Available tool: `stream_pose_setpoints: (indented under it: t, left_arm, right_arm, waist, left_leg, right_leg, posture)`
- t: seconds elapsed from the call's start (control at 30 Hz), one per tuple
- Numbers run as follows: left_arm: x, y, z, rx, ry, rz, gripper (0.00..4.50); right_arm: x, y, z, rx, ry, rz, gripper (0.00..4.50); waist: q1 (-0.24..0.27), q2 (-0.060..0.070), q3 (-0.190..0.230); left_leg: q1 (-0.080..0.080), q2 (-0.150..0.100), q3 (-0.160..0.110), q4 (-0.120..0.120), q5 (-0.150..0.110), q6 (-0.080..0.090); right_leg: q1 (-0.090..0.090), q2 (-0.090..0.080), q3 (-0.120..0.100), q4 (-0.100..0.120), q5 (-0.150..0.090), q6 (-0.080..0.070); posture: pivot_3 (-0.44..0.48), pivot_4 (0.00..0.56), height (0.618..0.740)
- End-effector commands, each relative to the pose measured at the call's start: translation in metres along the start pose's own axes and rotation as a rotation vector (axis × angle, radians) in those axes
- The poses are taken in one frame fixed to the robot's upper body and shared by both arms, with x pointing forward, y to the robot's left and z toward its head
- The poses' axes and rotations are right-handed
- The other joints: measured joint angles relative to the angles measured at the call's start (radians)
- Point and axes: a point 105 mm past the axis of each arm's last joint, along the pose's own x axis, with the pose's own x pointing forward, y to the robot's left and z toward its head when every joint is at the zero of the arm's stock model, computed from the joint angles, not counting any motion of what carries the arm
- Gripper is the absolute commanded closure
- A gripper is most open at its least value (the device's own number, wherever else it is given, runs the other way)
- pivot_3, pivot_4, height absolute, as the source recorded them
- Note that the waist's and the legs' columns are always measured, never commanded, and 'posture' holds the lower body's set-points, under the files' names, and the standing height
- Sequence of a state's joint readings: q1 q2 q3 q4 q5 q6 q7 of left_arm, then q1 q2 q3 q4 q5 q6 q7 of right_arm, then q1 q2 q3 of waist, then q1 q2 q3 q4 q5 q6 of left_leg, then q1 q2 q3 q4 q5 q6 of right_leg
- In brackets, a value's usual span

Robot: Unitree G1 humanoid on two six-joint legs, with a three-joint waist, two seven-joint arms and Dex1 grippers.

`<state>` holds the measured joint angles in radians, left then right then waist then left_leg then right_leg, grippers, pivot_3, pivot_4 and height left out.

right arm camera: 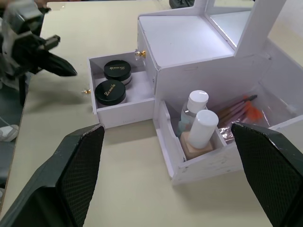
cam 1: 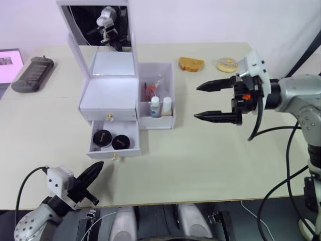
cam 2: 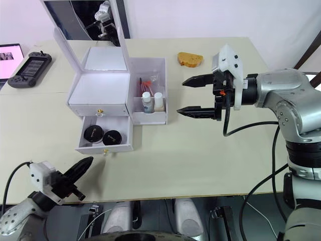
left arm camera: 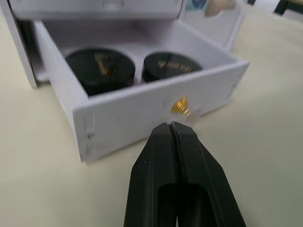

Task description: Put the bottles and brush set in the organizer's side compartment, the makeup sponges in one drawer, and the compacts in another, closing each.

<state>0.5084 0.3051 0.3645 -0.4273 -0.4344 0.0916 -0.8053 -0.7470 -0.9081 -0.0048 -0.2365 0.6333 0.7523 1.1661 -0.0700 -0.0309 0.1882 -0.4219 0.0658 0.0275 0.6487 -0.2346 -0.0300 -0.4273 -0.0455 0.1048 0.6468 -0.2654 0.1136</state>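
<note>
Two arms show over the beige table (cam 1: 210,165). The left gripper (cam 1: 94,169) sits low at the near edge with its black fingers pressed together, tips aimed at the gold knob (left arm camera: 180,106) of the open lower drawer (cam 1: 114,140) and just short of it. The right gripper (cam 1: 205,102) is held level to the right of the organizer (cam 1: 108,95), fingers spread wide, pointing left toward the side compartment (cam 1: 156,98) but well apart from it.

The two compacts (cam 1: 111,139) lie side by side in the pulled-out lower drawer; the upper drawer (cam 1: 108,114) above it is shut. In the side compartment the two bottles (cam 1: 160,106) stand upright at its near end — the brush set (cam 1: 152,88) leans behind them. The mirror lid (cam 1: 95,22) stands upright at the far side.

Other things lie along the far part of the table: a dark handheld device (cam 1: 32,74) at far left, a brown bread-like piece (cam 1: 191,64) and a pale round item (cam 1: 227,64) to the far right. Open tabletop lies between the drawer front and the near edge — and between the right gripper and the compartment.
</note>
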Motion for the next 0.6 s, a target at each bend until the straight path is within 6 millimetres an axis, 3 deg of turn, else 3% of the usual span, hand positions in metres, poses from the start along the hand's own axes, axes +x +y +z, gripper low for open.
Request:
stream_pose_setpoints:
  t: [0.03,0.27,0.6]
  left_arm:
    - [0.007,0.002,0.004,0.043,-0.036,0.011,4.48]
    - [0.024,0.005,0.012,0.068,-0.087,0.000,4.48]
    - [0.051,0.027,0.032,0.173,-0.129,0.011,4.48]
  right_arm:
    - [-0.004,0.002,0.015,-0.062,-0.020,-0.007,0.00]
    - [-0.004,0.002,0.016,-0.064,-0.017,-0.011,0.00]
    - [-0.007,0.004,0.017,-0.071,-0.011,-0.018,0.00]
  waist:
    - [0.001,0.000,0.000]
    - [0.001,0.000,0.000]
    - [0.003,0.000,0.000]
  left_leg:
    - [0.000,0.000,0.000,0.000,0.000,0.000]
    - [0.000,0.000,0.000,0.000,0.000,0.000]
    - [-0.001,0.000,0.000,0.000,0.000,0.000]
  right_leg:
    - [0.000,0.000,0.000,0.000,0.000,0.000]
    - [0.000,0.000,0.000,0.000,0.000,0.000]
    - [0.000,0.000,0.000,0.000,0.000,0.000]
  posture:
    - [0.000,0.150,0.740]
    - [0.000,0.150,0.740]
    - [0.000,0.150,0.740]
